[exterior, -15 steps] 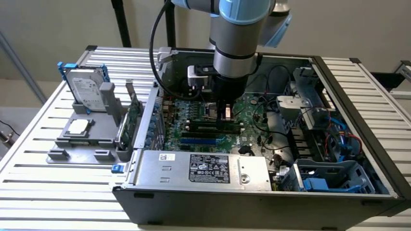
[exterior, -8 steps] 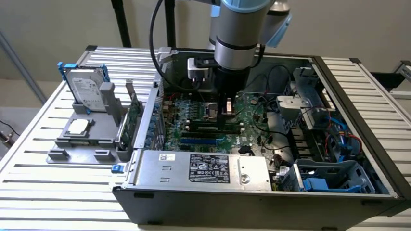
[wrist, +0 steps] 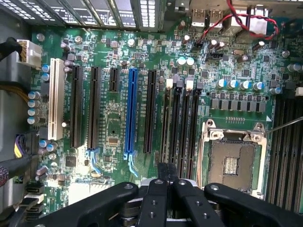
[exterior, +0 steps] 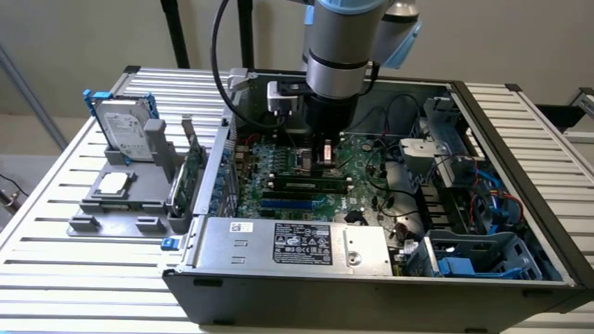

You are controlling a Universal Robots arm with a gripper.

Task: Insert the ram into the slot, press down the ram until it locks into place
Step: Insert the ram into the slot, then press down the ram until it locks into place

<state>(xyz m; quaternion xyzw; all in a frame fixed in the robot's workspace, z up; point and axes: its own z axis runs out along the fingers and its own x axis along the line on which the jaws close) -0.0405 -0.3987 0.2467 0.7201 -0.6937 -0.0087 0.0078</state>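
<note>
while i scan from the exterior view's left, i see a grey fixture (exterior: 116, 198) on the slatted tabletop (exterior: 55, 278), holding a hard drive (exterior: 128, 136) upright in a blue frame, with a green expansion card (exterior: 192, 174) standing on edge at its inner side. just beside that sits the open computer case (exterior: 371, 292), its silver power supply (exterior: 292, 243) along the near wall.

over the middle of the motherboard (exterior: 278, 174) the arm (exterior: 348, 42) comes straight down, and the gripper (exterior: 325, 154) hangs low above the board. its fingers look closed together, and i cannot make out anything held between them. just below it, standing on edge in a socket, i see the ram (exterior: 311, 185), a long dark stick sitting in line with the memory sockets.

on the wrist view, the gripper (wrist: 166, 172) shows its black fingers (wrist: 156, 198) pressed against each other. ahead of them run the parallel black memory sockets, and the slot (wrist: 166, 120) i take as the target is among these, just beyond the fingertips. a blue connector slot (wrist: 131, 111) lies to one side and the silver processor socket (wrist: 233, 158) to the other.

toward the exterior view's right, grey and blue drive cages (exterior: 474, 254) fill the case's end.
</note>
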